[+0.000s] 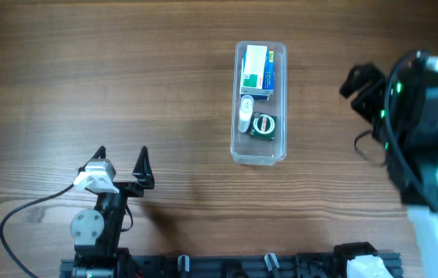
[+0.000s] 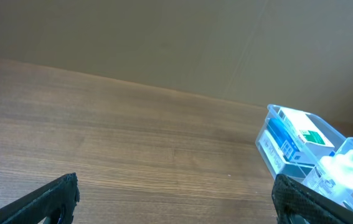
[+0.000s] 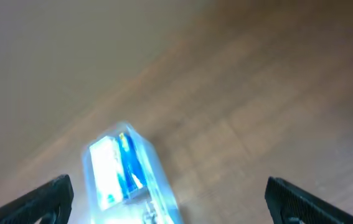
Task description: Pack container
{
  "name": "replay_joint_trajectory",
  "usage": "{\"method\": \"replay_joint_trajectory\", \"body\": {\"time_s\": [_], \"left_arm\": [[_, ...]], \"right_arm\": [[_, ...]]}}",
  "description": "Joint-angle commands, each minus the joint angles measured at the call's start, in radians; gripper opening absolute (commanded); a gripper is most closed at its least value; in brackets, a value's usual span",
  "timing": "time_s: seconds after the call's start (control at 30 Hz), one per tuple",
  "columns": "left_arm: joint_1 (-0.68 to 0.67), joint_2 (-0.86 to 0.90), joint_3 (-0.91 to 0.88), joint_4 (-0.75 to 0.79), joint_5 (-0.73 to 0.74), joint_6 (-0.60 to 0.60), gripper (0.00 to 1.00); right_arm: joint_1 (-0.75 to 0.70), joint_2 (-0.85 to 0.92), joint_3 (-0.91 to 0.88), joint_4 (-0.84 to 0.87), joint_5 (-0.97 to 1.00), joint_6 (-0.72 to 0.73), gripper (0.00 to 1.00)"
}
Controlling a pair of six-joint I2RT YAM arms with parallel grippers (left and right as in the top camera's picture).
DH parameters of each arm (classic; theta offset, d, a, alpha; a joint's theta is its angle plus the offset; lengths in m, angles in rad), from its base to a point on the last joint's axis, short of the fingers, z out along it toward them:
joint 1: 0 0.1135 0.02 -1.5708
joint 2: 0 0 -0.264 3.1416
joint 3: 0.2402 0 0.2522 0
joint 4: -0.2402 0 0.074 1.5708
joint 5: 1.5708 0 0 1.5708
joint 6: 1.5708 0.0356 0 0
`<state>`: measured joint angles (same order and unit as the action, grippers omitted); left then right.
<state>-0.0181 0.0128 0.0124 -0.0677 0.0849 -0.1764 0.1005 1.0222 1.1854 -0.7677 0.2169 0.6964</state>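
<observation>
The container (image 1: 239, 100), a long clear plastic tub, stands on the wood table right of centre. Inside it lie a green-and-white box (image 1: 255, 67) on a blue box (image 1: 268, 77), a small clear bottle (image 1: 245, 114) and a dark round item (image 1: 264, 125). The container also shows in the left wrist view (image 2: 276, 114) at the right edge, and blurred in the right wrist view (image 3: 160, 165). My left gripper (image 1: 121, 158) is open and empty at the lower left, well apart from the container. My right gripper (image 1: 367, 89) is open and empty, right of the container.
A black cable (image 1: 25, 212) runs from the left arm's base across the table's lower left. A black rail (image 1: 226, 266) lines the front edge. The right arm's body (image 1: 427, 147) fills the right side.
</observation>
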Motion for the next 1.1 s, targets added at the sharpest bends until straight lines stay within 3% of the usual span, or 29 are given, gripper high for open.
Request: {"method": "replay_joint_trajectory", "body": {"time_s": [0.0,0.2,0.37,0.67,0.77,1.07], "left_arm": [[0.007,-0.010,-0.007,-0.001,0.015,0.013,1.00],[0.007,-0.010,-0.007,-0.001,0.016,0.013,1.00],[0.007,-0.010,-0.007,-0.001,0.016,0.013,1.00],[0.007,-0.010,-0.007,-0.001,0.016,0.013,1.00],[0.007,-0.010,-0.007,-0.001,0.015,0.013,1.00],[0.007,-0.010,-0.007,-0.001,0.015,0.013,1.00]], "right_arm": [[0.003,-0.206,-0.254,0.160,0.023,0.006,1.00],[-0.035,-0.650,-0.745,0.470,0.004,-0.051,1.00],[-0.092,-0.867,-0.996,0.644,-0.095,-0.155,1.00],[-0.100,-0.957,-1.018,0.667,-0.108,-0.283,1.00],[-0.108,-1.005,-1.027,0.674,-0.177,-0.387,1.00],[-0.111,-1.019,-1.070,0.740,-0.176,-0.383,1.00]]}}
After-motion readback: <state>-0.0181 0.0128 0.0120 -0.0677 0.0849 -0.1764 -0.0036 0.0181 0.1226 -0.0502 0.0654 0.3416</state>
